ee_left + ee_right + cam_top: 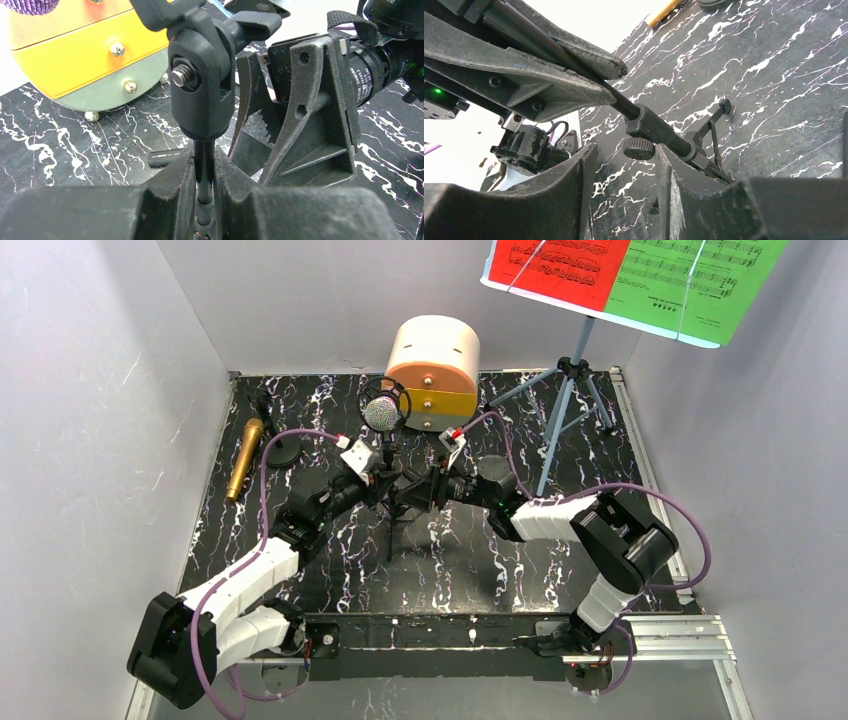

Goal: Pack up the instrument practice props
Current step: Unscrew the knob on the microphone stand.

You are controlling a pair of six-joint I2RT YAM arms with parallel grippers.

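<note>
The left pincer [204, 167] is clamped on the mic tripod's [200, 90] thin black rod, mid-tabletop [60, 145]. The right pincer [626, 170] has its matte fingers apart by the ribbed knob [639, 148]. The mesh-headed purple microphone [381, 413] sits above, with the round cabinet [432, 365] behind. The gold microphone [244, 458] lies near the left edge.

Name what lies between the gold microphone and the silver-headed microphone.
A round black stand base lies between the gold microphone and the silver-headed microphone, seen in the top external view.
</note>
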